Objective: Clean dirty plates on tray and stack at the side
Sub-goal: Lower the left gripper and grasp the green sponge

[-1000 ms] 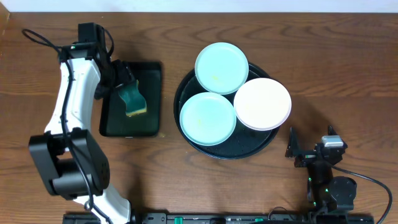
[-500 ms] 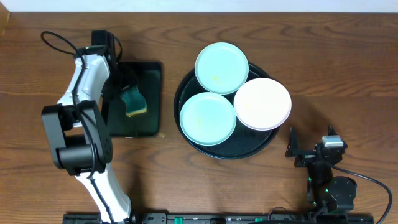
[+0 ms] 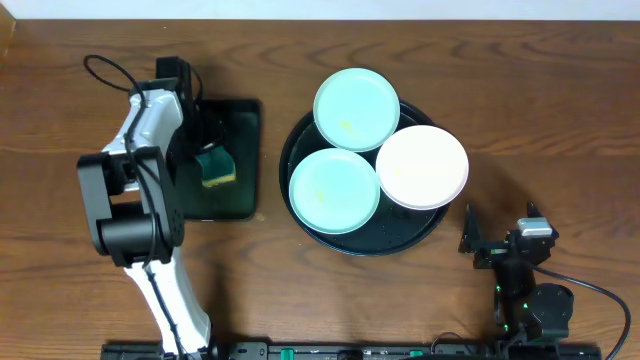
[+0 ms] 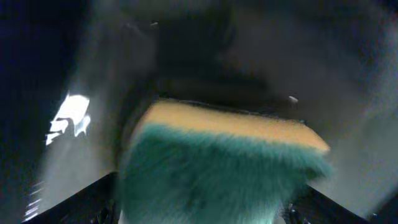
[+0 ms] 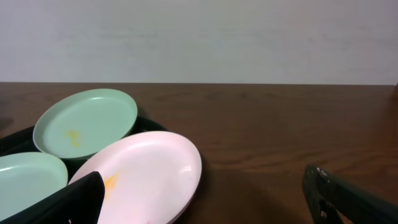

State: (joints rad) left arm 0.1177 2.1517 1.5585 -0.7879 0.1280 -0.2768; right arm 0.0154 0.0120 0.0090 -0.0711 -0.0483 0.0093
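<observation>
Left gripper point(image 3: 207, 152) clamps a wavy teal-and-yellow sponge point(image 3: 214, 168) inside a rectangular black tray point(image 3: 241, 130). Right gripper point(image 5: 202, 196), jaws wide apart, sits near the large round black tray point(image 3: 370, 236), which bears three small round plates point(image 3: 422, 166).

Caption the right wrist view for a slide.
Two mint round plates and a yellow-smeared white round plate rest on the black round tray.

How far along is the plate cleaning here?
Nothing done: both mint plates and the white plate lie unstacked on the tray, smears showing. In hand: left gripper grips the sponge over the rectangular tray. Left: wiping and stacking all three; right gripper is open.
</observation>
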